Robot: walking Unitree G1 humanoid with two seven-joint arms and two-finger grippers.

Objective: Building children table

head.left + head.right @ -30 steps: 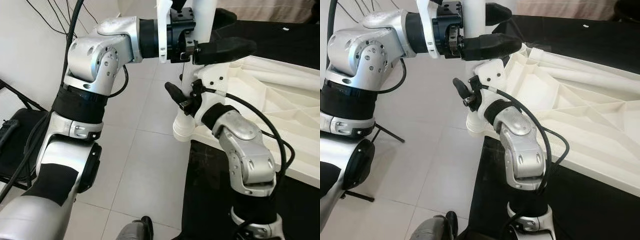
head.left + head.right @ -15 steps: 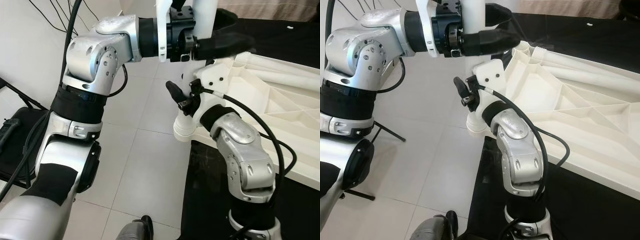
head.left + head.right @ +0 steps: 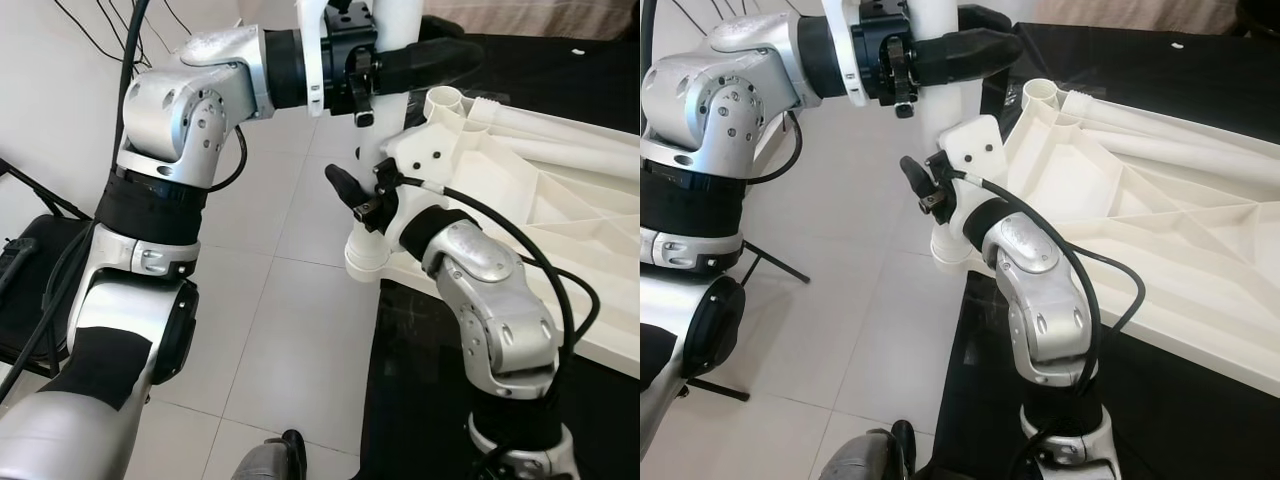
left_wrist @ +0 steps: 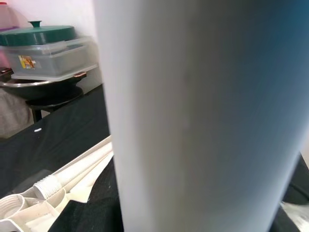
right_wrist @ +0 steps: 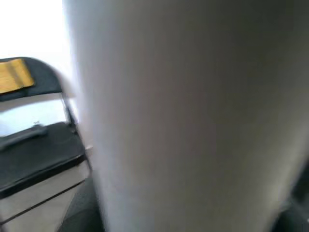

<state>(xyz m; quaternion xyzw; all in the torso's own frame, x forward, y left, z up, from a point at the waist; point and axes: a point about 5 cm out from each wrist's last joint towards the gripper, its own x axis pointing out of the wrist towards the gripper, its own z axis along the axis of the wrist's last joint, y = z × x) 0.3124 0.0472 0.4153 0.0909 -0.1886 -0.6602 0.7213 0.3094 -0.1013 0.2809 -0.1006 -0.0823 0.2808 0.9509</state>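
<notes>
The white table leg (image 3: 392,130) stands upright at the corner of the overturned white tabletop (image 3: 1140,200), which lies on a black-covered table above the tiled floor (image 3: 290,330). The left gripper (image 3: 425,50) holds the leg high up, its black fingers (image 3: 440,55) pinching around it. The right gripper (image 3: 362,205) is lower on the same leg, near the corner socket; one finger (image 3: 343,185) shows beside the leg, and I cannot tell if the fingers close on it. In both wrist views the leg is very close.
</notes>
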